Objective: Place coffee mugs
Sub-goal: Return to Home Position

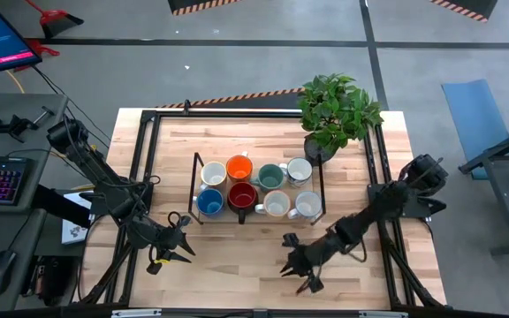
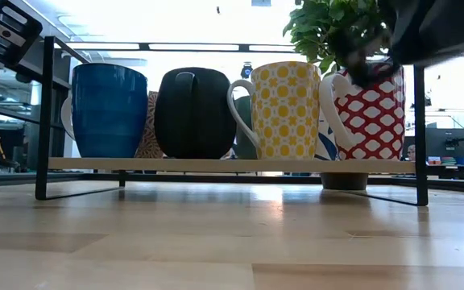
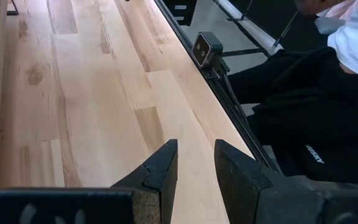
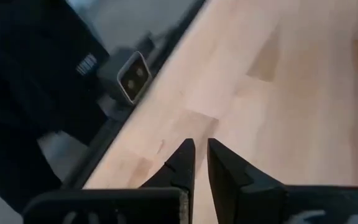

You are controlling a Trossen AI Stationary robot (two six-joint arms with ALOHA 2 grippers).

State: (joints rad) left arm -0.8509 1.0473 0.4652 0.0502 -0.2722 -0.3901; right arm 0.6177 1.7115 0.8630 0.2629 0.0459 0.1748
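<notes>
Eight coffee mugs stand on their bases in two rows on a low black-framed rack (image 1: 195, 181) at the table's middle: white (image 1: 213, 173), orange (image 1: 239, 167), teal (image 1: 269, 177), white (image 1: 300, 170), blue (image 1: 208, 202), red (image 1: 242, 196), cream (image 1: 277, 204), white (image 1: 307, 205). The low view shows the near row on the shelf (image 2: 232, 164). My left gripper (image 1: 186, 246) hovers near the table's near edge, left of the rack, open and empty. My right gripper (image 1: 292, 265) hovers near the near edge, right of centre, open by a narrow gap and empty.
A potted plant (image 1: 336, 108) in a dark pot (image 1: 318, 148) stands behind the rack's right end. A black frame (image 1: 148, 150) runs around the table. A small camera (image 3: 207, 46) sits at the near edge. A person in dark clothes (image 3: 309, 124) is beyond it.
</notes>
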